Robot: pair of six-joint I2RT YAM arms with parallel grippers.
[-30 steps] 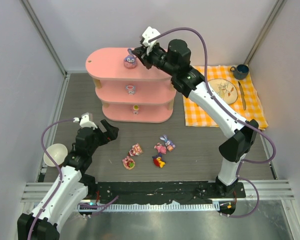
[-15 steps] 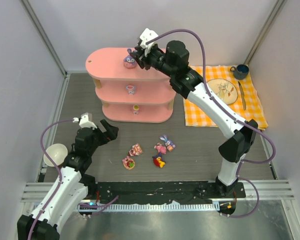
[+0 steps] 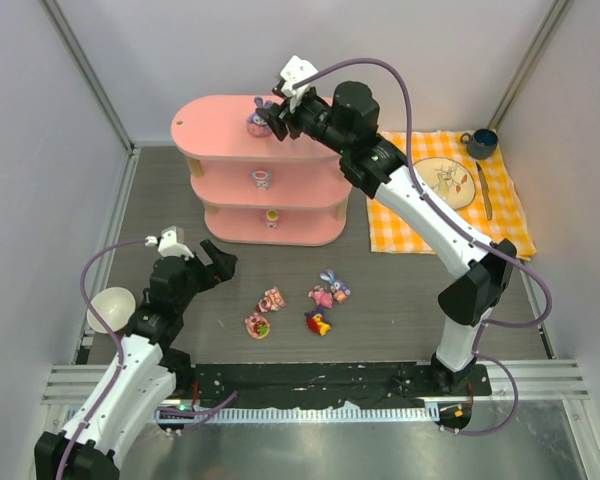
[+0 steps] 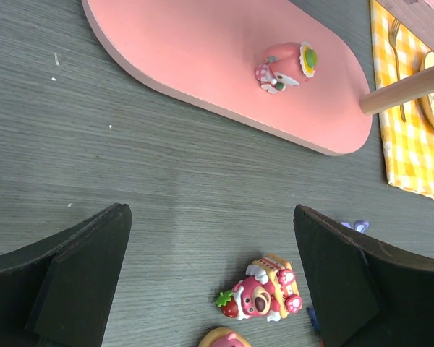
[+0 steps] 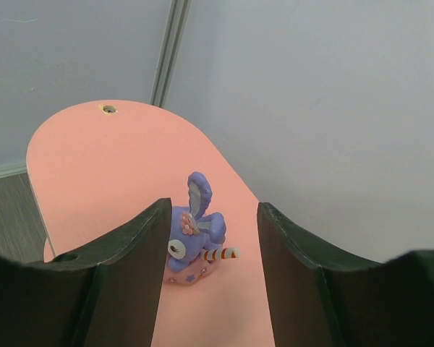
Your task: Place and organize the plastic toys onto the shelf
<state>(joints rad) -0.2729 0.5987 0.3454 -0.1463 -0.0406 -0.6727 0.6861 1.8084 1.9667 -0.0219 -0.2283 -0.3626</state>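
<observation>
our right gripper (image 5: 211,211) is released, jaws wide beside the purple bunny (image 5: 194,242) atop the shelf (image 5: 94,159); if we drift toward nine o'clock, a finger could knock it over.

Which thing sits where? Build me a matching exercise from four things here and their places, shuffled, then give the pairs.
1 purple bunny
2 blue mug
3 white bowl
4 strawberry bear toy

A far left edge of the table
B top board of the shelf
C bare table before the shelf
D orange checked cloth

Pairs: 1-B, 2-D, 3-A, 4-C
</observation>
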